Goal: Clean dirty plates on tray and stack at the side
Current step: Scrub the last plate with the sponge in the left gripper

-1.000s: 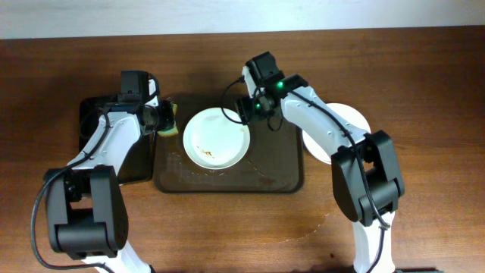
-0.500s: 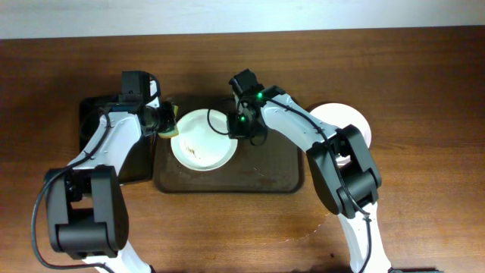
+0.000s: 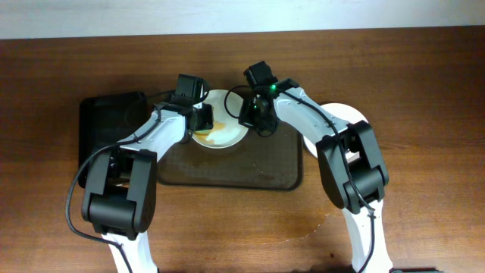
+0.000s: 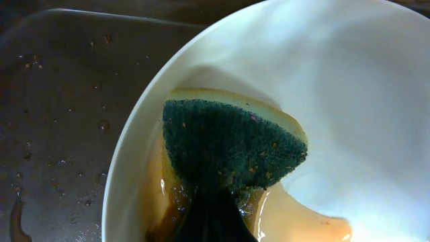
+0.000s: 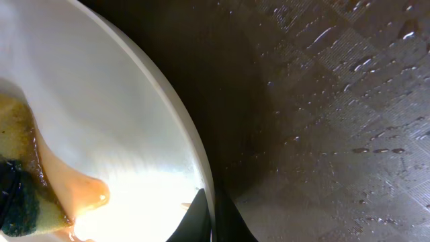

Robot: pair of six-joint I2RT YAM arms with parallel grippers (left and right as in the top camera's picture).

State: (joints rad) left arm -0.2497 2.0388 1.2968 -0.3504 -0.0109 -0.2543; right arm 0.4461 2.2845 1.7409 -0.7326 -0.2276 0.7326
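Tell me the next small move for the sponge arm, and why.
Probably sweep the sponge across the brown puddle toward the middle of the plate. The left gripper holds the sponge pressed on the plate, sauce is pooled beside it, and the right gripper pinches the rim, so the plate looks steadied for wiping.

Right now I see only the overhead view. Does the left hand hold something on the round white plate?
Observer: Yes. The left hand grips a green-faced yellow sponge, pressed onto the round white plate.
Operator: Is the plate already clean?
Observer: No. Brown sauce liquid pools beside the sponge.
Operator: And on the other side?
Observer: The right hand is shut on the plate's rim, one finger on each side.
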